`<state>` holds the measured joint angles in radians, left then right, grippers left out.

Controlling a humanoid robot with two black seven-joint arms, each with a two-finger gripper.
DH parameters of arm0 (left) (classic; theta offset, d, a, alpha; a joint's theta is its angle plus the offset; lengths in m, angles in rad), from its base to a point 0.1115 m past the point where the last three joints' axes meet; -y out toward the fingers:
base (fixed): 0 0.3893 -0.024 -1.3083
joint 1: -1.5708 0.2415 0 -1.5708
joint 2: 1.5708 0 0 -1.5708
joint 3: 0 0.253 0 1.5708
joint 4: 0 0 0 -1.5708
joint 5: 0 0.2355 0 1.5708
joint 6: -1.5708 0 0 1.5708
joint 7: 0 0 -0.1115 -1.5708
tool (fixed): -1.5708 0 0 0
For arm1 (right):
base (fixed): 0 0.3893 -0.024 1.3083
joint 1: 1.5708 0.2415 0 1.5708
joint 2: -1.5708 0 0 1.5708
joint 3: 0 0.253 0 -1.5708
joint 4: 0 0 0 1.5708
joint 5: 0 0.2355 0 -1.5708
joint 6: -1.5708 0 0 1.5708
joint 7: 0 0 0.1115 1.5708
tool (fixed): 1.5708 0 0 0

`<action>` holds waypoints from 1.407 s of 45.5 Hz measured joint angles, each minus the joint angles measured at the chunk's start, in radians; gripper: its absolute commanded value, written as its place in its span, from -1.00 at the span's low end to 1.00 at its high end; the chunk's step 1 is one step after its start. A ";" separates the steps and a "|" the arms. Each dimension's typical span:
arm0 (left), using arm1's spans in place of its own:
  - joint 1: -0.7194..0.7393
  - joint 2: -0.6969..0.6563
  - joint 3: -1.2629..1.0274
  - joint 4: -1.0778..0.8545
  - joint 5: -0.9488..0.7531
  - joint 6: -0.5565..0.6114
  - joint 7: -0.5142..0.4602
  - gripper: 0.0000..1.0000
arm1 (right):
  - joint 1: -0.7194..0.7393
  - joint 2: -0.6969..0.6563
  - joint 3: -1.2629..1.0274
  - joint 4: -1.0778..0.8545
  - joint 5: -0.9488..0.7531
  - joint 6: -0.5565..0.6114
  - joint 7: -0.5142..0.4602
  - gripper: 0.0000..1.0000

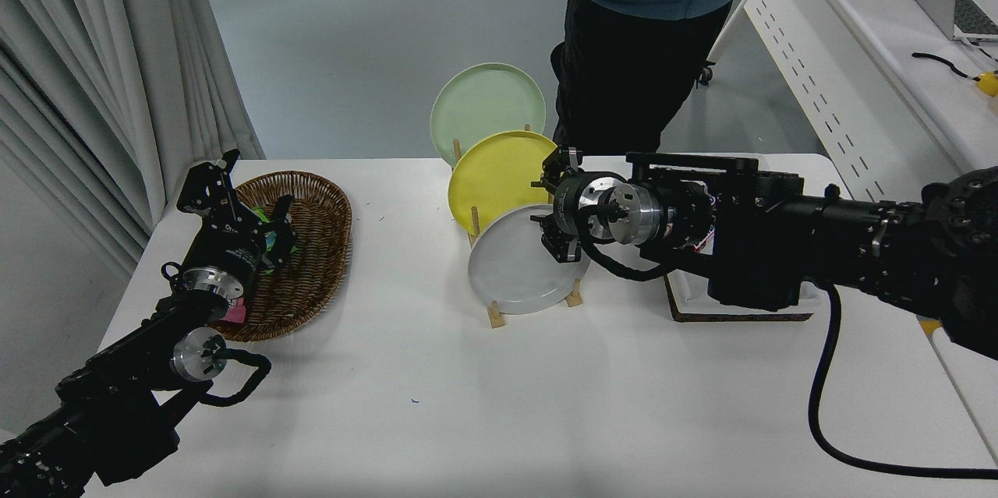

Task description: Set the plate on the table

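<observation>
The light-grey plate stands tilted in the front slot of a wooden rack on the white table. A yellow plate stands behind it and a pale green plate stands at the back. My right gripper reaches in from the right. It is open at the grey plate's upper right rim, with one finger up beside the yellow plate's edge and one low over the grey plate. It holds nothing. My left gripper is parked open over the basket at the left.
A brown wicker basket with small coloured items sits at the left. A white block on a cork base lies under my right arm. A person stands at the far side. A white perforated desk is at the right.
</observation>
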<state>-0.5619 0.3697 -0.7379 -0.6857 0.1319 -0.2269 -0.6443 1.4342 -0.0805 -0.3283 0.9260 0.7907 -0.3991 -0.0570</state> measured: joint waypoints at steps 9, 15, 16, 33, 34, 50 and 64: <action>0.000 0.000 0.000 0.000 0.000 0.000 0.000 1.00 | 0.003 -0.005 0.011 -0.001 -0.002 0.000 -0.033 -0.38; 0.000 0.000 0.000 0.000 0.000 0.000 0.000 1.00 | 0.004 -0.007 0.017 -0.001 -0.004 0.001 -0.044 -0.38; 0.000 0.000 0.000 0.000 0.000 0.000 0.000 1.00 | 0.004 -0.007 0.018 -0.001 -0.004 0.002 -0.045 -0.38; 0.000 0.000 0.000 0.000 0.000 0.000 0.000 1.00 | 0.001 -0.009 0.024 -0.022 -0.009 0.003 -0.055 -0.38; 0.000 0.000 0.000 0.000 0.000 0.000 0.000 1.00 | 0.000 -0.008 0.024 -0.026 -0.009 0.004 -0.055 -0.38; 0.000 0.000 0.000 0.000 0.000 0.000 0.000 1.00 | -0.004 -0.001 0.026 -0.063 -0.010 0.014 -0.066 -0.54; 0.000 0.000 0.000 0.000 0.000 0.000 0.000 1.00 | -0.007 -0.001 0.026 -0.067 -0.009 0.016 -0.099 -0.93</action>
<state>-0.5617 0.3697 -0.7379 -0.6857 0.1319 -0.2265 -0.6443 1.4269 -0.0819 -0.3023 0.8585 0.7814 -0.3826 -0.1556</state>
